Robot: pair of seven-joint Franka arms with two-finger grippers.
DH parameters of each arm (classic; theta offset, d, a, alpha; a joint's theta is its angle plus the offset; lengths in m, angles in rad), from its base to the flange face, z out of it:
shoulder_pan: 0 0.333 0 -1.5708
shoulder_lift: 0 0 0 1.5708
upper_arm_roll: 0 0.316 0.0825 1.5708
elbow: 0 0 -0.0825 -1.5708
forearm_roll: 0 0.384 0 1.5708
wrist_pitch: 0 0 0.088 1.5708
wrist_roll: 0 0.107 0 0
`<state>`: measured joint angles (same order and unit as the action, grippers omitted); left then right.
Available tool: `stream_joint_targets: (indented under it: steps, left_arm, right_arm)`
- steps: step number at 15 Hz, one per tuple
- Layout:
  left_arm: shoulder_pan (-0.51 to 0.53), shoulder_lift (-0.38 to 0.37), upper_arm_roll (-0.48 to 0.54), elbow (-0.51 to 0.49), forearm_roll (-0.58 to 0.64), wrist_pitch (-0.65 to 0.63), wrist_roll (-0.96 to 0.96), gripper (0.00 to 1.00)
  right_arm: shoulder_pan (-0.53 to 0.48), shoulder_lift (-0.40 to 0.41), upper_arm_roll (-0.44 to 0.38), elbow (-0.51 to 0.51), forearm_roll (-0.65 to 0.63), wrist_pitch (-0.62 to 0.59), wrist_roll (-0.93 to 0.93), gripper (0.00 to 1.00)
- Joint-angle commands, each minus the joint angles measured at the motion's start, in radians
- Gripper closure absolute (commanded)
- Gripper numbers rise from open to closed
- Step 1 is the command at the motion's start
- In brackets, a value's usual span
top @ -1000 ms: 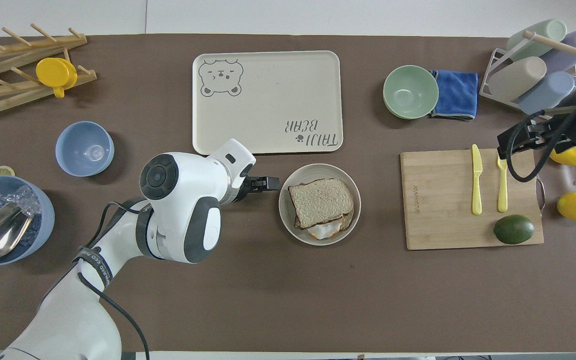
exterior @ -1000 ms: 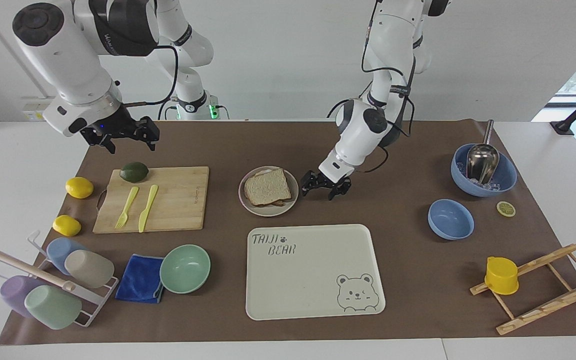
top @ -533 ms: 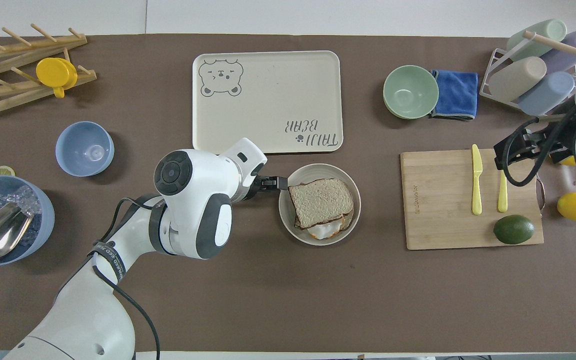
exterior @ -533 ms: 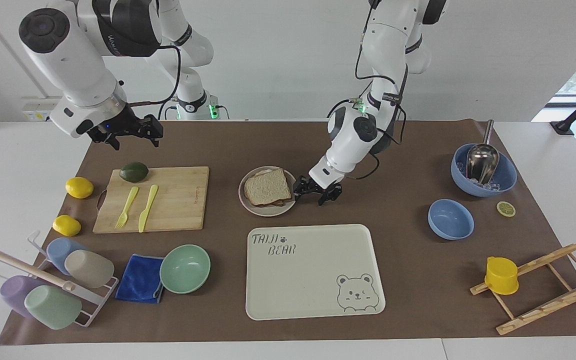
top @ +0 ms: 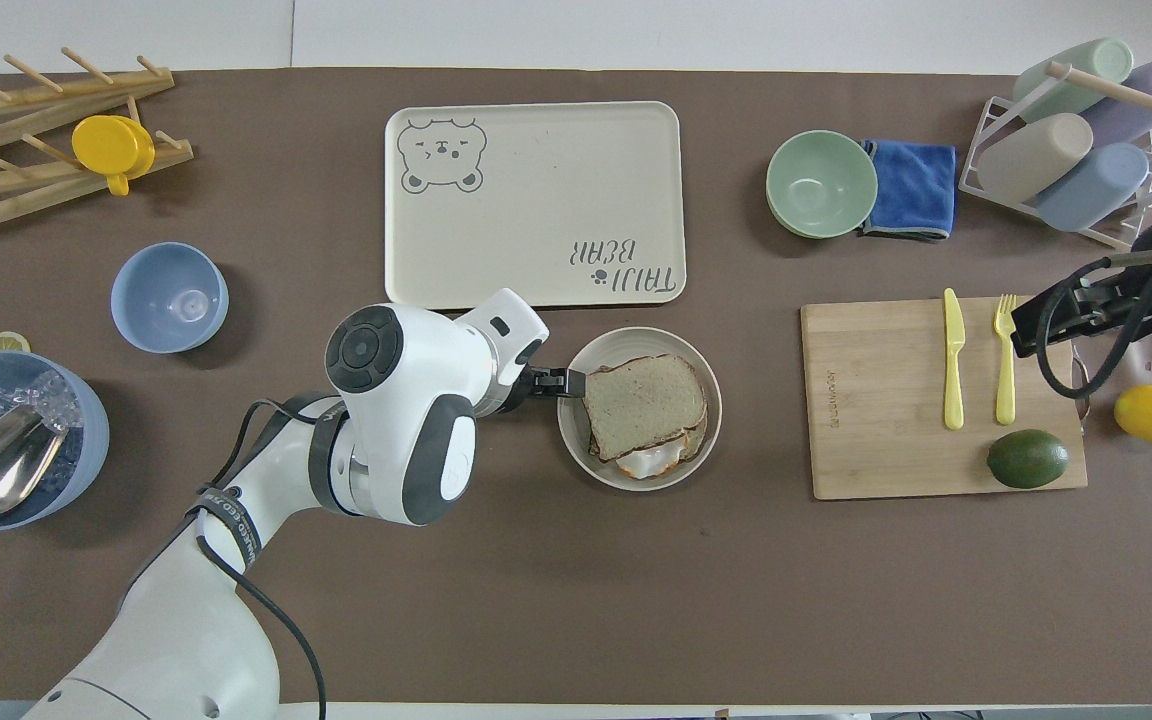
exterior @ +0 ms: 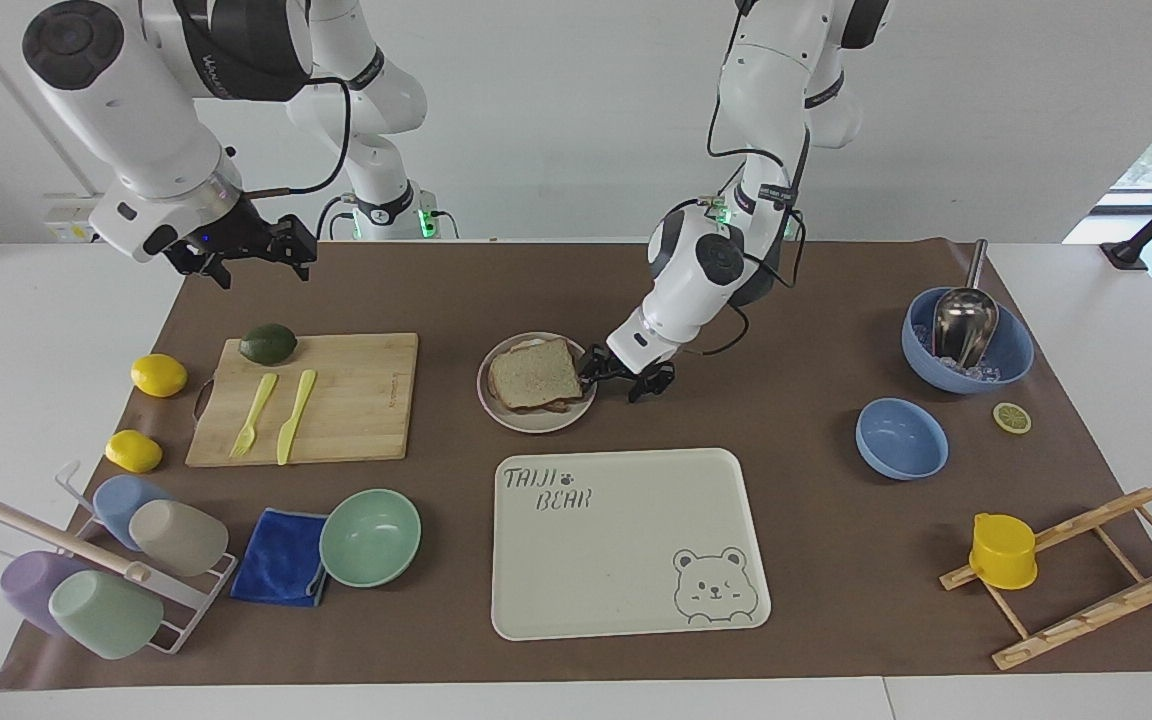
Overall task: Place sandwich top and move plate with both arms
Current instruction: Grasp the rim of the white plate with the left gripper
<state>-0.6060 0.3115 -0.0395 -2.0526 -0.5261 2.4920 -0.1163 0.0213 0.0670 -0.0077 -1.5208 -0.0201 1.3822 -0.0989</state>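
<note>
Two white jointed arms on this one. The left gripper (exterior: pixel 604 372) sits low at the edge of the small round grey-beige plate (exterior: pixel 536 420), at the plate's 9 o'clock in the overhead view; its fingers haven't closed on the rim. The plain square slice of light brown bread, the sandwich top (exterior: pixel 534 372), lies on the plate over a fried egg (top: pixel 644 461) that peeks out at 6 o'clock. Farther out, at the plate's 12 o'clock, is the cream rectangular bear tray (exterior: pixel 626 545). The right gripper (exterior: pixel 254 262) hangs open, up over the counter (exterior: pixel 456 290) by the wooden cutting board (exterior: pixel 356 400).
</note>
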Motion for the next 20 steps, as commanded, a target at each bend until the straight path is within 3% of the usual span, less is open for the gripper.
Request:
stream_joint_targets:
  steps: [1,3,7,11,20]
  left_arm:
    - [-0.009,-0.008,0.013,0.005,-0.049,-0.03,0.026,0.28]
    - [-0.006,-0.008,0.013,0.006,-0.051,-0.035,0.026,0.43]
    - [-0.003,-0.015,0.013,0.012,-0.069,-0.064,0.024,0.64]
    - [-0.009,-0.025,0.013,0.011,-0.094,-0.081,0.012,0.97]
    - [0.003,-0.043,0.015,0.006,-0.129,-0.1,0.012,1.0]
  right_arm:
    - [-0.003,-0.047,0.0,-0.065,0.011,0.067,-0.004,0.0]
    - [-0.014,-0.044,0.002,-0.065,0.008,0.081,-0.004,0.0]
    - [-0.015,-0.042,0.005,-0.065,0.003,0.087,-0.002,0.0]
    - [-0.024,-0.024,0.011,-0.047,0.003,0.084,-0.004,0.0]
    - [-0.029,-0.027,0.006,-0.033,0.005,0.077,-0.013,0.0]
